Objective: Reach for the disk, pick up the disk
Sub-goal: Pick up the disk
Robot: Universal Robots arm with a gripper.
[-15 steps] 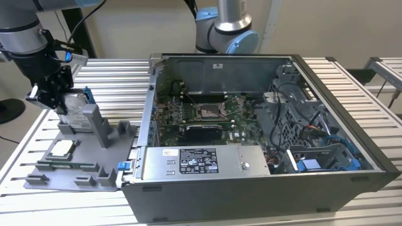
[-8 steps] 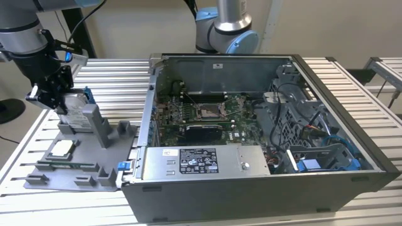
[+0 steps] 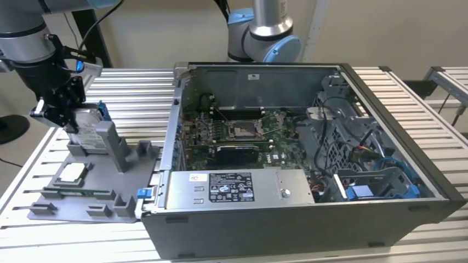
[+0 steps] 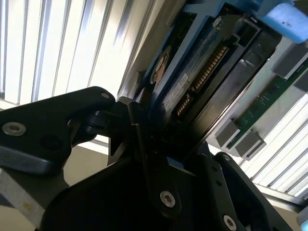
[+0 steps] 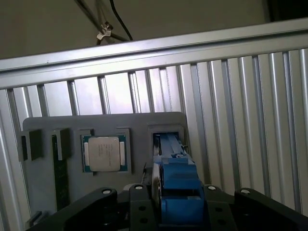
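The disk (image 3: 91, 133) stands on edge in a slot of the grey fixture (image 3: 109, 164) at the exterior view's left, with a blue rail along its side. My gripper (image 3: 71, 124) comes down on it from above, its black fingers pressed against the disk's two faces. In the second wrist view the disk (image 4: 202, 82) shows its connector edge between the fingers (image 4: 139, 134). The first wrist view has the blue rail of the disk (image 5: 177, 180) clamped between the gripper's (image 5: 175, 207) two sides. The disk's lower part still sits in the slot.
A small square silver chip (image 5: 106, 154) and a green memory stick (image 3: 76, 192) lie on the same fixture. An open computer case (image 3: 292, 230) stands just right of it on the slatted metal table (image 3: 131, 93). A second arm (image 3: 263, 33) stands behind the case.
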